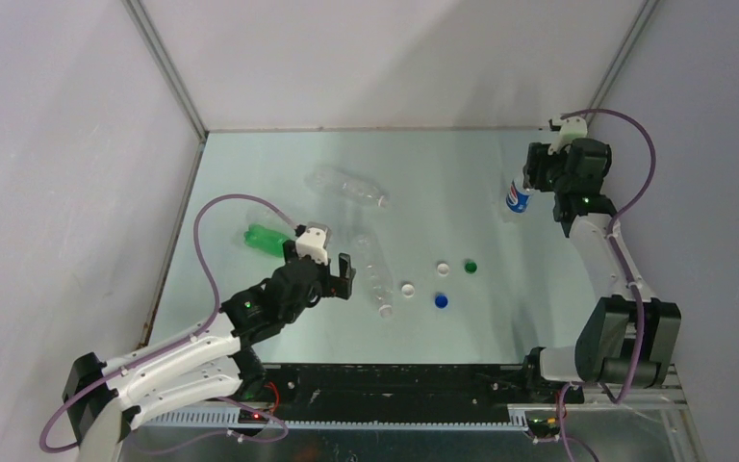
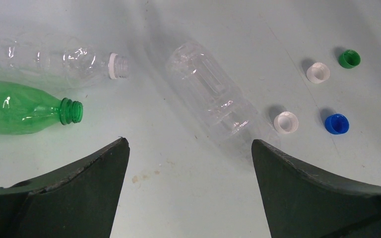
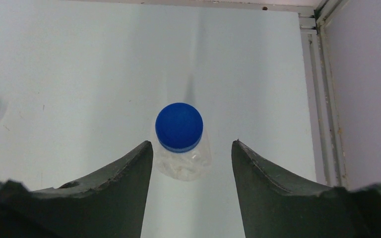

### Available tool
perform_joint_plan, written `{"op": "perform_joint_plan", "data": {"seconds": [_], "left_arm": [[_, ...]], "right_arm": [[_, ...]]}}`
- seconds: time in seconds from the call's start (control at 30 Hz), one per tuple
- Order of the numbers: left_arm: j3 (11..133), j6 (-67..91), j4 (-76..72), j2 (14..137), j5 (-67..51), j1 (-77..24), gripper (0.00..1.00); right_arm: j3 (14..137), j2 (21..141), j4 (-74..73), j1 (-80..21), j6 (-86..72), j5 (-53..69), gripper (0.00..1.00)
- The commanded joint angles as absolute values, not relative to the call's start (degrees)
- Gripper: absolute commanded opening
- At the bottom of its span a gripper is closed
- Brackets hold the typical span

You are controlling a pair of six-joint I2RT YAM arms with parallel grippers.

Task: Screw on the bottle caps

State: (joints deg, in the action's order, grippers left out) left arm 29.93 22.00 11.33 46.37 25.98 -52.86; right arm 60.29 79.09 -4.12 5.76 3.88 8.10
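The Pepsi bottle stands upright at the far right with a blue cap on its neck. My right gripper is open just above it, a finger on each side and not touching it; it also shows in the top view. My left gripper is open and empty over bare table. Ahead of it lie a green bottle, a clear bottle and another clear bottle, all uncapped. Loose to the right are two white caps, a green cap and a blue cap.
The pale table is walled by grey panels on the left, back and right. A metal rail runs along the right edge close to the Pepsi bottle. The arm bases and a black bar line the near edge.
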Motion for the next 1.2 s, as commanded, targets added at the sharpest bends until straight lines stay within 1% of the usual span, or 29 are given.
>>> {"op": "perform_joint_plan", "data": {"seconds": [0.0,0.3,0.47,0.57,0.67,0.7,0.73,0.77,0.83,0.9,0.93,1.03,1.17], "left_arm": [[30.59,22.37,10.08,45.52,29.82,-53.09,1.0],[30.33,17.61,9.82,43.1,25.91,-53.09,1.0],[34.1,9.45,14.67,42.9,21.55,-53.09,1.0],[35.04,4.69,15.26,42.93,17.49,-53.09,1.0],[36.39,-2.96,16.12,44.71,14.02,-53.09,1.0],[36.69,-4.73,16.88,45.34,13.47,-53.09,1.0],[37.54,-8.76,17.41,46.97,11.85,-53.09,1.0],[38.41,-10.93,18.57,48.83,11.07,-53.09,1.0],[39.2,-18.96,19.16,51.68,9.47,-53.09,1.0],[39.27,-25.43,19.31,54.22,6.91,-53.02,1.0],[38.65,-30.79,17.96,56.78,2.76,-52.68,1.0],[38.48,-36.36,16.14,61.42,-0.99,-51.8,1.0],[41.54,-43.29,16.03,67.65,-2.56,-50.06,1.0]], "right_arm": [[62.16,73.55,-6.53,5.89,3.3,6.23,0.63],[62.25,62.43,-15.81,5.53,1.55,9.16,0.65],[62.2,55.98,-25.91,2.69,-1.23,10.57,0.65],[61.73,51.77,-33.53,1.73,-3.66,12.75,0.67],[60.17,46.89,-37.56,1.51,-7.25,15.63,0.67],[59.3,45.86,-38.97,1.5,-7.89,16.34,0.7],[58.78,43.61,-39.48,1.54,-8.87,18.06,0.76],[57.76,42.42,-39.93,1.56,-9.4,19.27,0.93],[56.19,38.91,-38.81,1.94,-11.39,24.01,0.99],[54.12,35.53,-36.74,2.79,-13.29,29.01,0.99],[51.7,31.64,-35.06,3.22,-15.39,32.84,0.99],[47.55,28.4,-32.26,3.15,-17.37,34.35,0.99],[46.14,26.99,-33.69,-0.65,-16.77,32.33,0.99]]}}
